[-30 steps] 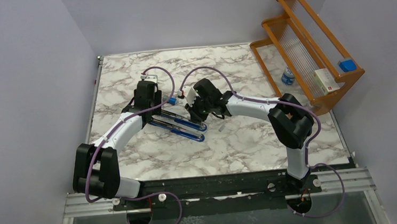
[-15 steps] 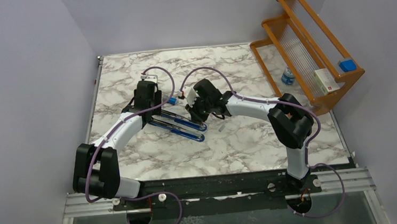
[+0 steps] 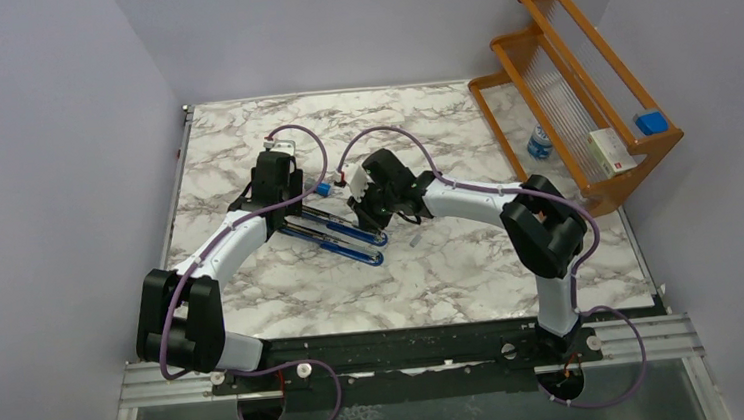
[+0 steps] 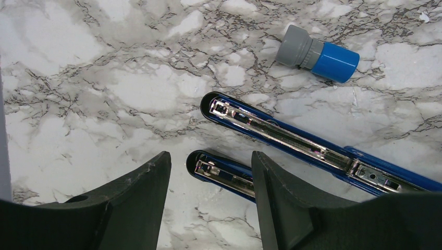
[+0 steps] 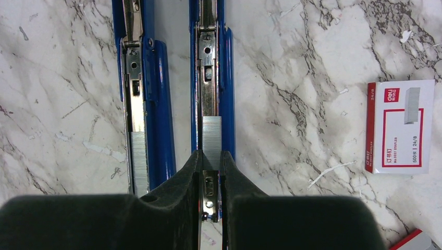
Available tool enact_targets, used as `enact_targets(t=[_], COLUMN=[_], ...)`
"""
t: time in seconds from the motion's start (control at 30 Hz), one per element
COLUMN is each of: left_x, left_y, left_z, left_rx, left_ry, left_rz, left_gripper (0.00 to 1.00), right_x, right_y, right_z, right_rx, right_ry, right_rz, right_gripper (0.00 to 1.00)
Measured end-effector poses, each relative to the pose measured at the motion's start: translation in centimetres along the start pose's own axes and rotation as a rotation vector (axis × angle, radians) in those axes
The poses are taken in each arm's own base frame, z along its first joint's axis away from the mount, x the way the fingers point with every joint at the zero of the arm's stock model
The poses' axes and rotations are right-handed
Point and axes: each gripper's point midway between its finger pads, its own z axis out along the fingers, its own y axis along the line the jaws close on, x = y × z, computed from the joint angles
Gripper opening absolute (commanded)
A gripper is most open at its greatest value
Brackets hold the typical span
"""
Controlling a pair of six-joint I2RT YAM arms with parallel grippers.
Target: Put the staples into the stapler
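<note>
Two long blue stapler bars (image 3: 335, 235) lie side by side mid-table, each with an open metal channel. In the right wrist view the right bar (image 5: 226, 78) holds a grey strip of staples (image 5: 211, 133) in its channel. My right gripper (image 5: 211, 156) is shut on the near end of that strip. The left bar (image 5: 156, 104) has staples (image 5: 138, 161) in its channel too. The white staple box with a red label (image 5: 400, 126) lies to the right. My left gripper (image 4: 208, 161) is open, straddling the end of the nearer bar (image 4: 219, 172) without touching it.
A small blue-capped grey cylinder (image 4: 318, 53) lies beyond the bars. A wooden rack (image 3: 580, 103) stands at the back right with a white box (image 3: 612, 151), a blue item (image 3: 651, 122) and a small bottle (image 3: 540, 143). A red-and-white edge (image 5: 417, 240) shows near the staple box.
</note>
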Motion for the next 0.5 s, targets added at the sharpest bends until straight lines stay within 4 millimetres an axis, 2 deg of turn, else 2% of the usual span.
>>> enact_targets(t=[0.5], left_x=[0.00], left_y=[0.00], left_z=[0.00], left_rx=[0.000], left_ry=[0.000], left_rz=[0.000], left_gripper=[0.61], right_x=[0.17], right_y=[-0.05], right_z=[0.33], right_rx=[-0.004], right_ry=[0.016], right_rz=[0.001], right_gripper=[0.02])
